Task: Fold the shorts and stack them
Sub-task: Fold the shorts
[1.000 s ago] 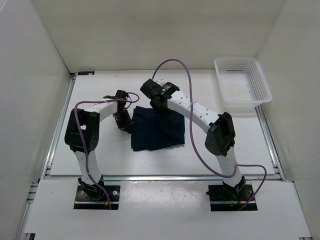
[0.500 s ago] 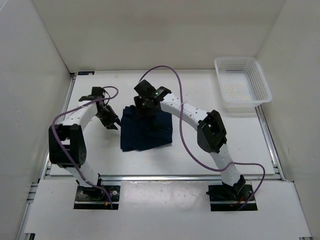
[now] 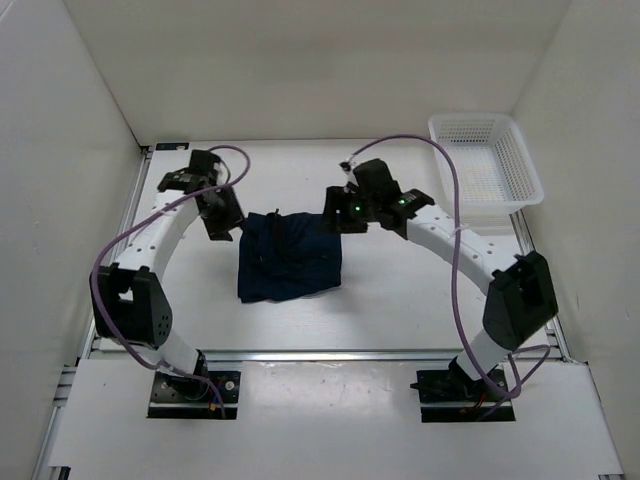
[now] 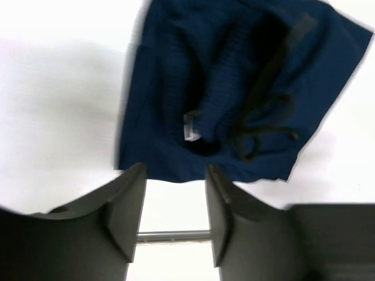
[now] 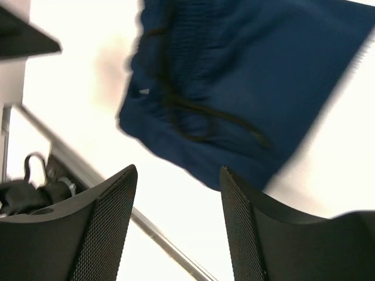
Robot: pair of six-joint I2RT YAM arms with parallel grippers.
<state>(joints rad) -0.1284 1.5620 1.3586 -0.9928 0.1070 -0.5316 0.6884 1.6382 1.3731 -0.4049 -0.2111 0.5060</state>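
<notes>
Left wrist view: shorts (image 4: 234, 88) cut off by the top edge, outline smeared, white tag (image 4: 190, 126) at the waistband too blurred to read; left gripper (image 4: 174, 175) fingers run out past the bottom edge. Right wrist view: shorts cut by the top and right edges, fabric soft-focused, right gripper (image 5: 179, 175) finger bases lost below the frame. Top view: both sets of fingertips too small and dark to judge the gap, and the right gripper hides the shorts' far right corner.

top looks down; both wrists face shorts (image 4: 234, 88)
</notes>
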